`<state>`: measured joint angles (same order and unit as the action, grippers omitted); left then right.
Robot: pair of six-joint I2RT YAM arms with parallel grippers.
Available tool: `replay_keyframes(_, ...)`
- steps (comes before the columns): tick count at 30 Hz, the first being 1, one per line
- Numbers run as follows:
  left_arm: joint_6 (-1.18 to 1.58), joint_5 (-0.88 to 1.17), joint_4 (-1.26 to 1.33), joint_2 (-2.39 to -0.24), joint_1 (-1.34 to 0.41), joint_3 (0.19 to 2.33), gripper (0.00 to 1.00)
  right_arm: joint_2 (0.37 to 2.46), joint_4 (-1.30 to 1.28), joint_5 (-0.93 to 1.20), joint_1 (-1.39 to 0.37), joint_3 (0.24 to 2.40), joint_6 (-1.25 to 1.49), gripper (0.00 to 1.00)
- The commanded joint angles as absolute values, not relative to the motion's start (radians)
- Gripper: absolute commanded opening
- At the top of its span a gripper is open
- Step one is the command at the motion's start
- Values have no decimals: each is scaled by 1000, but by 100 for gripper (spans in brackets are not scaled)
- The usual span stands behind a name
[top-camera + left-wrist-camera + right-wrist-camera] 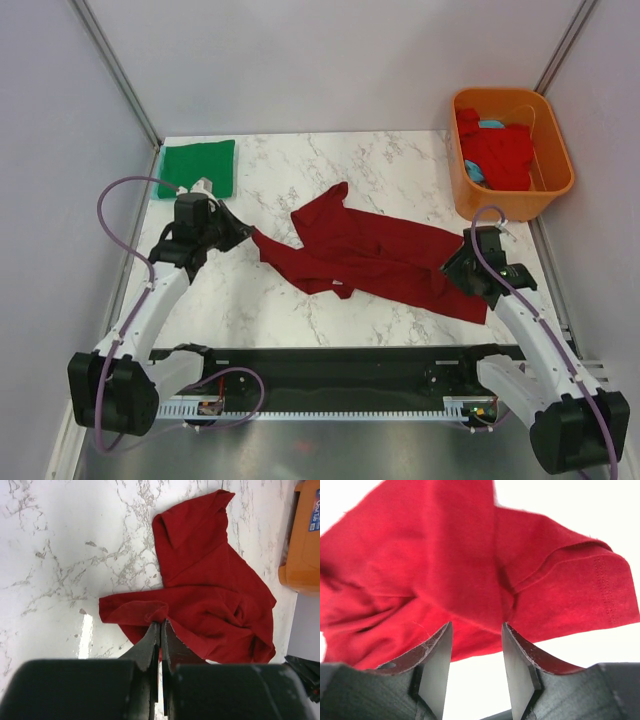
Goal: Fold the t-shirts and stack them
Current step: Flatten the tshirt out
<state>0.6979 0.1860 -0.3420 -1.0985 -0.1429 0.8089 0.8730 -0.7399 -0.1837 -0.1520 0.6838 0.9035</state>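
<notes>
A dark maroon t-shirt (pixel 375 258) lies crumpled and stretched across the middle of the marble table (pixel 280 170). My left gripper (pixel 247 236) is shut on its left corner; in the left wrist view the fingertips pinch the cloth (pixel 220 600) at the gripper (pixel 161 625). My right gripper (pixel 452 270) is open at the shirt's right end; in the right wrist view the gripper (pixel 476 630) stands with jaws apart against the cloth (pixel 445 560) and its hemmed sleeve. A folded green t-shirt (pixel 198 167) lies at the far left corner.
An orange plastic tub (pixel 556 182) at the far right holds a brighter red shirt (pixel 500 150) and a bit of light blue cloth (pixel 490 125). The tub also shows in the left wrist view (pixel 302 540). Grey walls close in the table.
</notes>
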Motion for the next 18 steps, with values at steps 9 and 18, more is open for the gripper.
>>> replay_keyframes(9, 621, 178, -486, -986, -143, 900, 2, 965, -569, -207, -150, 525, 974, 49)
replay_keyframes(18, 569, 68, -564, -956, -143, 949, 2, 1081, -353, -264, -149, 552, 855, 16)
